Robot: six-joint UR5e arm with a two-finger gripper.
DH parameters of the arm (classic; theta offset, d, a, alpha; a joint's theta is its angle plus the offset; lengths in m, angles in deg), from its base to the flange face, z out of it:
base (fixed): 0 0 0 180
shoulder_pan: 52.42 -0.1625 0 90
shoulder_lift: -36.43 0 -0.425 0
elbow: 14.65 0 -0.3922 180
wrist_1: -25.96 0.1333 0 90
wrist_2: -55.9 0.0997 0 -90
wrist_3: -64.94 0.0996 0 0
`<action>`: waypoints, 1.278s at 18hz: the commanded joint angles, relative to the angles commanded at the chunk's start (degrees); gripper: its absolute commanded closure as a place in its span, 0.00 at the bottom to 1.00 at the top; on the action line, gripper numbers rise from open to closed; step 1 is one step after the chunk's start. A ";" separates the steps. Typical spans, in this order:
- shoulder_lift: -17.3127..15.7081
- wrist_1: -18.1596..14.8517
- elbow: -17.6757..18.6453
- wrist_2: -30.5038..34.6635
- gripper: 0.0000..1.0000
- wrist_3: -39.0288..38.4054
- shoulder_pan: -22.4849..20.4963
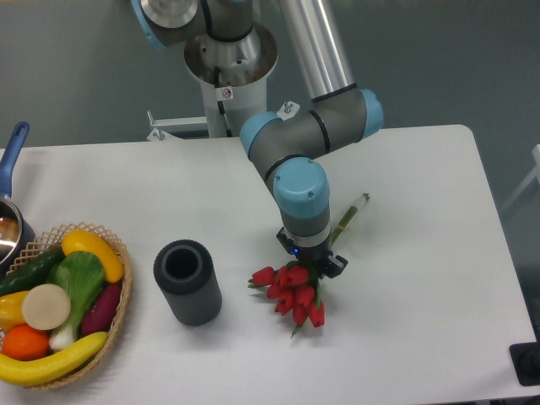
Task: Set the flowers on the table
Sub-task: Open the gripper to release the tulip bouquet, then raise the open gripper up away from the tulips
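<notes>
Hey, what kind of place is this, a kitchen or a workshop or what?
Most likely a robotics lab test bench, not a kitchen: an industrial arm with its claw over red flowers, a bare white table, and a basket of what look like toy fruit and vegetables.

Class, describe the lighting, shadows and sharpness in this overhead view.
Fixed camera: soft, even light, no harsh glare on the white table; faint shadows under the flowers and black cylinder; mostly sharp, slightly soft at the gripper.

Single fixed view, high front, facing table (422, 169).
</notes>
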 joint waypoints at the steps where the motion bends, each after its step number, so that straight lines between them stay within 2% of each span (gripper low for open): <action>1: 0.00 0.09 -0.35 0.00 0.10 0.00 -0.09; 3: 0.00 0.09 -0.62 0.00 0.01 0.00 -0.09; 8: -1.75 0.44 -0.61 -0.17 0.00 0.35 -0.09; 11: -2.98 2.11 -3.33 -0.26 0.00 -0.09 -0.09; 15: -5.88 0.80 -7.12 0.09 0.00 0.52 -0.35; 17: -7.20 -1.83 -8.08 0.18 0.00 0.61 -0.70; 20: -8.26 -7.98 -10.63 -0.26 0.00 1.57 -2.11; 23: -10.19 -14.48 -12.48 -0.26 0.00 7.97 -3.69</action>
